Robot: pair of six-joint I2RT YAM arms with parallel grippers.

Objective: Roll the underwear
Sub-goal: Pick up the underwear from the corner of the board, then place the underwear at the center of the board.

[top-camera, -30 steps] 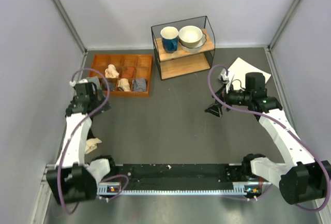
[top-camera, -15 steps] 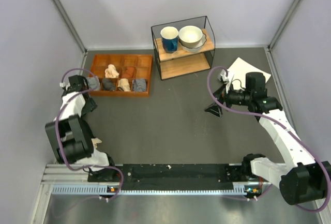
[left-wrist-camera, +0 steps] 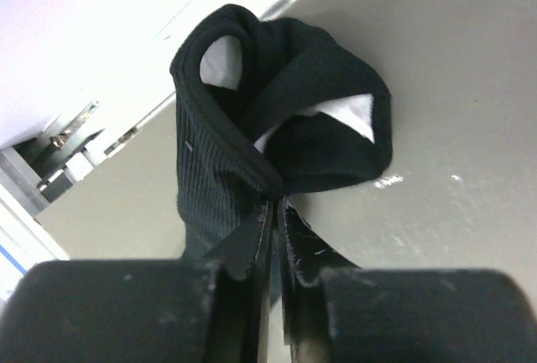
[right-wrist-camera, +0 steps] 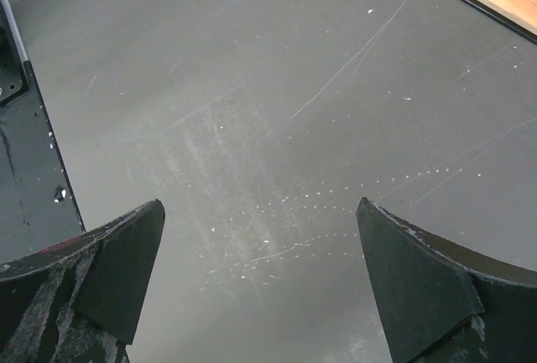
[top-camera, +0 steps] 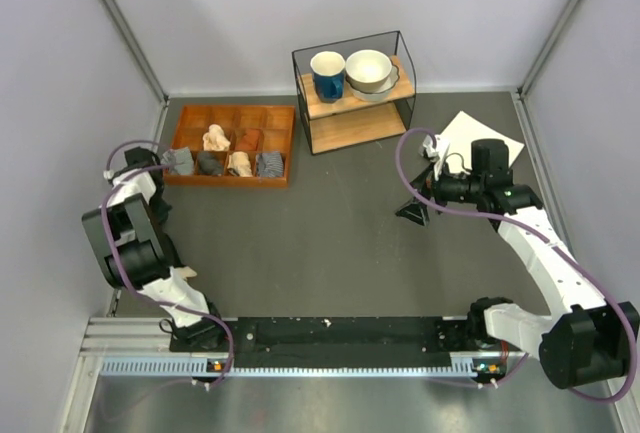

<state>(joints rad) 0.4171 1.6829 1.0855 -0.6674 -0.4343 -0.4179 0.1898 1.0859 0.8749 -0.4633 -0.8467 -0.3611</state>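
L gripper (left-wrist-camera: 273, 205) pinched shut on a fold of the underwear (left-wrist-camera: 285, 120), bunched at far-left edge of table (left-wrist-camera: 470, 86), R gripper (right-wrist-camera: 258, 212) spread wide & idle: thin bite cld slip w/ any tug, dropping it crumpled, not flat for rolling.

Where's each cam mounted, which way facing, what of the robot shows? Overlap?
Top external: above and behind the bases, looking down on the table; both arms show.
Left wrist: on the left arm, looking along the left gripper, jaws shut on the underwear.
Right wrist: on the right arm, looking down at the table between the open jaws of the right gripper.
Shared: top and right wrist both catch the shelf.
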